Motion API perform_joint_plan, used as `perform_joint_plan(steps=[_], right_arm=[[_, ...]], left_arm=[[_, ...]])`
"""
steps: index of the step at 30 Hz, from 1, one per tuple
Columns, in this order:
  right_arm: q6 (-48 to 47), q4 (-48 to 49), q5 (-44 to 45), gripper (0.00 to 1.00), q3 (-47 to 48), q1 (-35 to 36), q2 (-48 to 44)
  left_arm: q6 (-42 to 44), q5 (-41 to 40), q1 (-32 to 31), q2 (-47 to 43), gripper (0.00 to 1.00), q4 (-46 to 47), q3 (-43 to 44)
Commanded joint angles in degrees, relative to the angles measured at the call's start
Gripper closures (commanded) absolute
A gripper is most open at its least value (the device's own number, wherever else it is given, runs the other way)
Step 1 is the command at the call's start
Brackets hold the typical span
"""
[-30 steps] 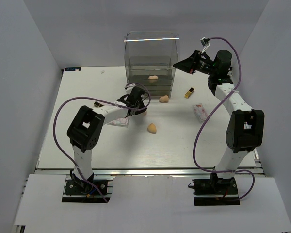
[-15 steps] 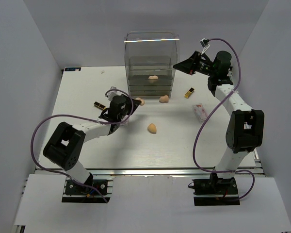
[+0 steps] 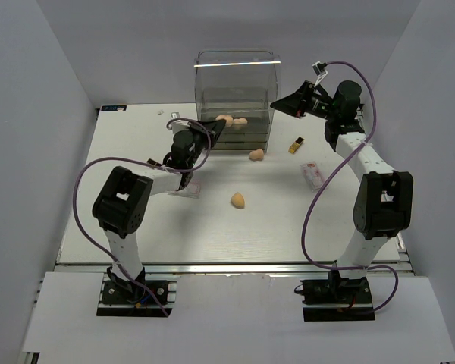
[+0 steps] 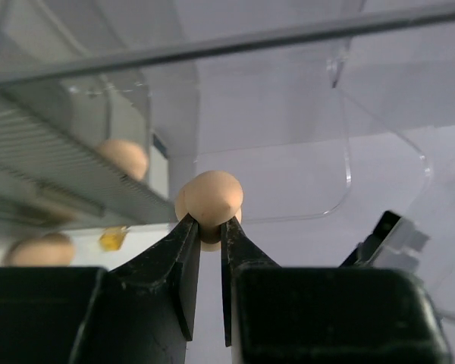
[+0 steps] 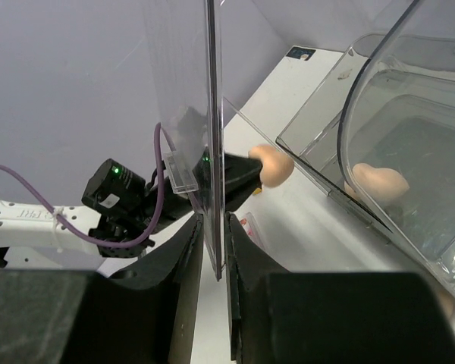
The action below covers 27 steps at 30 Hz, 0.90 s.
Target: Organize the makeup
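Reaching up to the drawer box (image 3: 235,72) front, L arm is folded at the elbow; L gripper (image 4: 208,227) is nearly closed, pinching a peach sponge (image 4: 209,197). R arm is stretched back; R gripper (image 5: 214,227) clamps the box's clear panel (image 5: 212,114), fingers w/ a thin gap. Another sponge (image 3: 237,200) lies mid-table (image 3: 136,227).
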Motion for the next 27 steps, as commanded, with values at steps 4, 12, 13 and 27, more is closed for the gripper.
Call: perform_joint_plan(steps=[4, 12, 13, 27], right_arm=[[-1.11, 3.69, -0.06, 0.78, 0.11, -0.42, -3.65], [-1.02, 3.77, 0.03, 0.78, 0.29, -0.33, -3.47], [-0.93, 3.77, 0.03, 0.78, 0.12, -0.33, -3.47], [-0.76, 4.04, 0.12, 0.78, 0.03, -0.24, -3.47]], left_arm=[[-5.01, -0.61, 0.2, 4.03, 1.0, 4.33, 7.52], [-7.4, -6.85, 0.47, 5.26, 0.69, -4.98, 10.6], [-7.4, -7.12, 0.47, 5.26, 0.65, -5.86, 11.12], [-8.27, -7.04, 0.56, 5.53, 0.48, -12.55, 14.91]])
